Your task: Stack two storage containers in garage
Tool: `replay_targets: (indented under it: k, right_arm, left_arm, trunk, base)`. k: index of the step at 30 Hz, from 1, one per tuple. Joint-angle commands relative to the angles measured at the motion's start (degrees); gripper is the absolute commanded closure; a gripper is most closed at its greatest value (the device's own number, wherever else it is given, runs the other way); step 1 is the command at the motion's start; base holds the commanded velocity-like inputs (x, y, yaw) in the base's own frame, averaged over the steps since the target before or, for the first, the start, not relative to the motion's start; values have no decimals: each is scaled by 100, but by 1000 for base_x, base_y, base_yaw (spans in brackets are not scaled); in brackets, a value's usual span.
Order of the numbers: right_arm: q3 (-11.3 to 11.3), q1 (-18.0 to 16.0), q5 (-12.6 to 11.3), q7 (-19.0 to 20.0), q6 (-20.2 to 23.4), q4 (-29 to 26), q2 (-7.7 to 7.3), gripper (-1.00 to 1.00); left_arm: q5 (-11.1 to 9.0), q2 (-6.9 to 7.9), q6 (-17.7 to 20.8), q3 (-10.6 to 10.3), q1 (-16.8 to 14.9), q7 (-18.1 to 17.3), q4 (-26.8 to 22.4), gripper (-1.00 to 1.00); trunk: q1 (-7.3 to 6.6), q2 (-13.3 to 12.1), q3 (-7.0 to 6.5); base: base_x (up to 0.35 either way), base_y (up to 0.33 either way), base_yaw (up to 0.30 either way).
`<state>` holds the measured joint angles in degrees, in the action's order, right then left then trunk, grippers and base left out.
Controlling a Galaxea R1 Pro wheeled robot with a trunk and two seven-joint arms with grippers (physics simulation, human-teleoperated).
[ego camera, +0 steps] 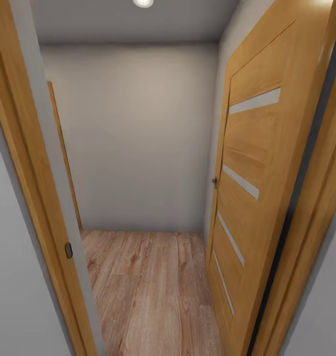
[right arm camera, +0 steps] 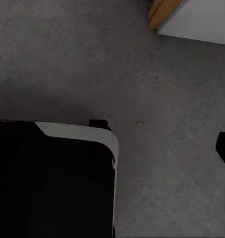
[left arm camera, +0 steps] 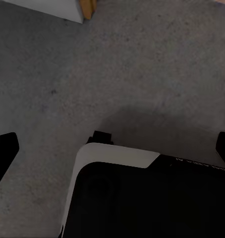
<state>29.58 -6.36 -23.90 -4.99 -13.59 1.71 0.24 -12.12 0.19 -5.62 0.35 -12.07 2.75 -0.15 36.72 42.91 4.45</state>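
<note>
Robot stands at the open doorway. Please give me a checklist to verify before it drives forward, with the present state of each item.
1. Wooden door swung open: ok.
2. Passage between the door frame and the door free of things: ok.
3. Wood plank floor ahead bare: ok.
4. Left hand empty: ok, nothing between its fingers.
5. Right hand empty: ok, nothing between its fingers.
6. Base on grey concrete: ok.
</note>
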Motion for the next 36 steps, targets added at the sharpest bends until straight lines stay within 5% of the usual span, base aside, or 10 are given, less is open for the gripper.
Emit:
replay_targets:
  k: [1, 36]
  right_arm:
    - [48, -6, -45, -2, -29, 14, 3, -100]
    - [57, -6, -27, 0, -29, 14, 3, -100]
  left_arm:
    - [-28, -1, -18, 0, -6, 6, 6, -100]
    - [-28, 9, -10, 0, -6, 6, 6, -100]
  trunk:
    - [5, 7, 9]
    - [5, 7, 9]
  base:
    - [321, -91, 270]
    - [322, -35, 42]
